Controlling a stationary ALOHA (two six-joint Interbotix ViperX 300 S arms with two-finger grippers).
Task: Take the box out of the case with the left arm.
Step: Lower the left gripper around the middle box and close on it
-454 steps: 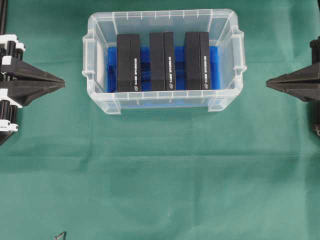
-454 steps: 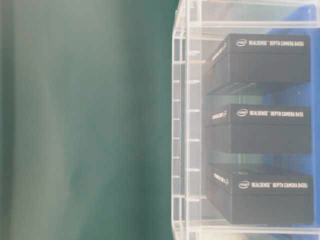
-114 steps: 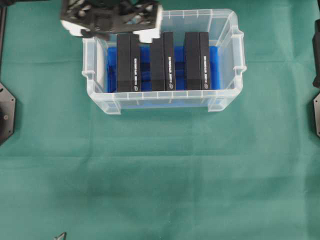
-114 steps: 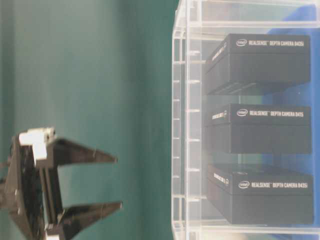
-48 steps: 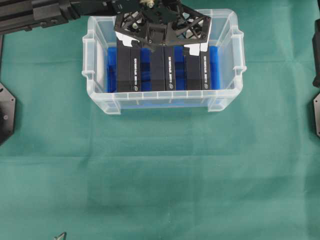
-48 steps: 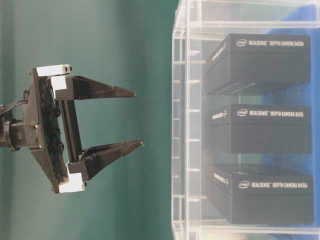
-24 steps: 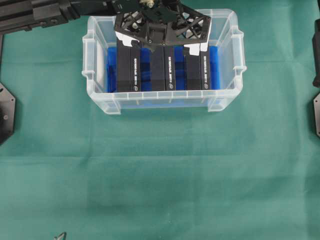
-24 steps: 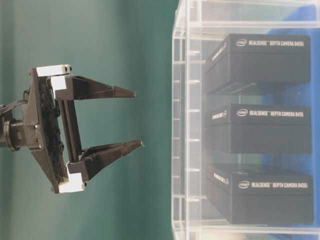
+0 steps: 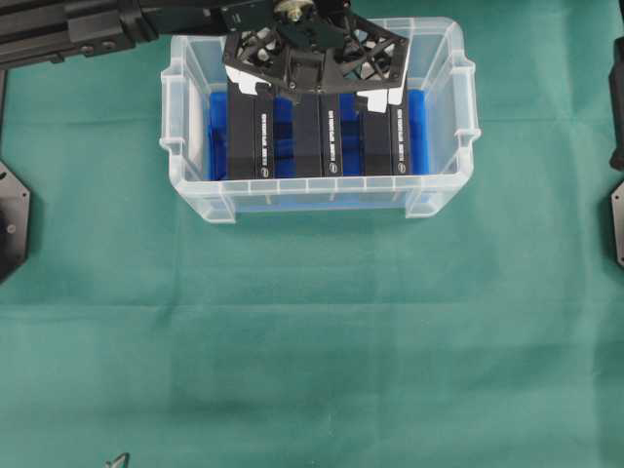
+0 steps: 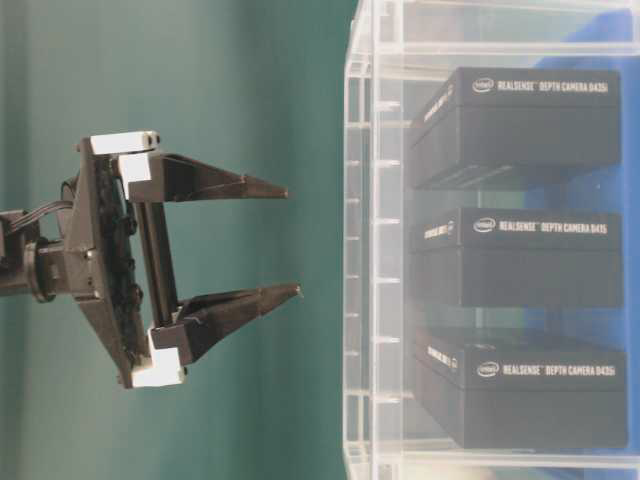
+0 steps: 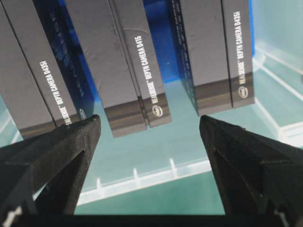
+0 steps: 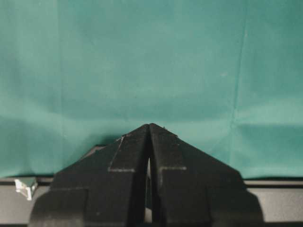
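The clear case (image 9: 185, 146) with a blue bottom holds three black boxes standing on edge: left (image 9: 252, 132), middle (image 9: 317, 136), right (image 9: 385, 132). My left gripper (image 9: 314, 88) hovers above the case's far half, pointing down, open and empty. From table level the left gripper (image 10: 290, 240) is short of the case's rim (image 10: 358, 250), in line with the middle box (image 10: 520, 260). In the left wrist view the middle box (image 11: 123, 71) lies between the spread fingers of the left gripper (image 11: 149, 120). My right gripper (image 12: 149, 125) is shut over bare cloth.
Green cloth (image 9: 312, 341) covers the table. The left arm's black link (image 9: 78, 29) crosses the top left corner. Black arm parts (image 9: 616, 224) stand at the right edge. A small grey object (image 9: 117, 460) lies at the front edge.
The left gripper has moved over the case and opened wide. The boxes have not moved; the right gripper has shifted to the right.
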